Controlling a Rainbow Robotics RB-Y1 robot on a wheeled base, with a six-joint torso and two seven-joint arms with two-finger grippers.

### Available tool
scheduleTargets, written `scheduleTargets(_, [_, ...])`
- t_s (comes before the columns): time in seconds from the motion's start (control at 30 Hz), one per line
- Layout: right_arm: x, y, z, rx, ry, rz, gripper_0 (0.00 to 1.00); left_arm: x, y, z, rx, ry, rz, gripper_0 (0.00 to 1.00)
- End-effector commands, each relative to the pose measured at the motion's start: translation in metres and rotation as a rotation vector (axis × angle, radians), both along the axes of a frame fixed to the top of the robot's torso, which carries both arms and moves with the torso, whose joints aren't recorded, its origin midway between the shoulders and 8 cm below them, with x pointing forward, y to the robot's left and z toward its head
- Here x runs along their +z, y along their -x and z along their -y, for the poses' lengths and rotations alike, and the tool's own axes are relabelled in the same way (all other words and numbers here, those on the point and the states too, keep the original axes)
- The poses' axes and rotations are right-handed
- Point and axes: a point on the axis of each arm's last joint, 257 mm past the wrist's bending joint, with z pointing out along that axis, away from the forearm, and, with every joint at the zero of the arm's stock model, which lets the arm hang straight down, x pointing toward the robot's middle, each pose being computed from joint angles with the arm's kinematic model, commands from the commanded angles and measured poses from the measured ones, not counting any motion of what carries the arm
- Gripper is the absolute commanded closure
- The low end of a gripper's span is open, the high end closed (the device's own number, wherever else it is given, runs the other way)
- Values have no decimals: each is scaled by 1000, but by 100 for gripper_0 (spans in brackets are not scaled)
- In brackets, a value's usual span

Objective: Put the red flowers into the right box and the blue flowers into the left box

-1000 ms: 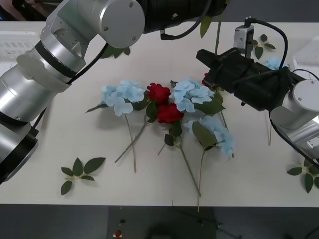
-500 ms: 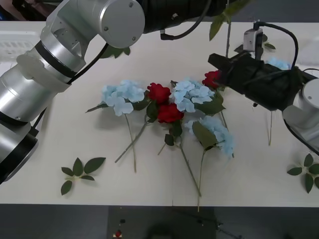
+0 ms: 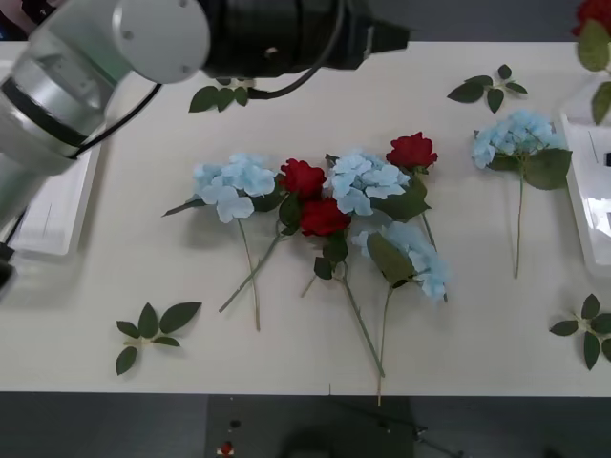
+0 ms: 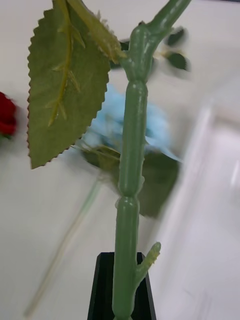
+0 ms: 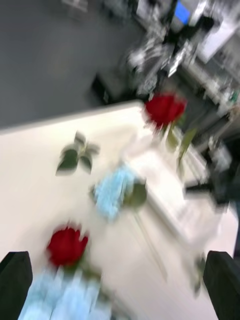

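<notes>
My right gripper is shut on the green stem of a red flower, whose bloom is lifted at the table's far right corner, above the right box. Three red flowers lie mid-table, mixed with blue flowers. One more blue flower lies apart beside the right box. The left box sits at the left edge. My left arm reaches across the far side of the table, and its gripper is open and holds nothing.
Bloomless leaf sprigs lie at the near left, the near right, the far right and the far middle. Long stems trail toward the table's front edge.
My right arm has swung away from the middle pile to the far right, carrying its red flower downward. The left arm has shifted left and back.
</notes>
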Motion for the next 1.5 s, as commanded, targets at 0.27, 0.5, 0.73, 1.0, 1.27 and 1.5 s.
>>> scheduleTargets(0.27, [-33,27,128,-340,118,-114,100,-88,82,-144,59,-12,-622,0])
scheduleTargets(0.5, [-58,4,131,-456,89,-51,100,-184,70,-176,179,-297,-557,0])
scheduleTargets(0.73, [-52,-11,147,-479,189,9,57,-231,51,-175,281,-390,-618,0])
scheduleTargets(1.0, [-51,-9,121,-414,136,-43,46,-244,4,-178,421,-410,-620,0])
scheduleTargets(1.27, [-42,-14,39,-328,-47,-135,46,-264,-22,-177,484,-478,-623,0])
scheduleTargets(1.5, [-43,-21,-7,-356,-112,-211,46,-279,-32,-182,502,-521,-586,0])
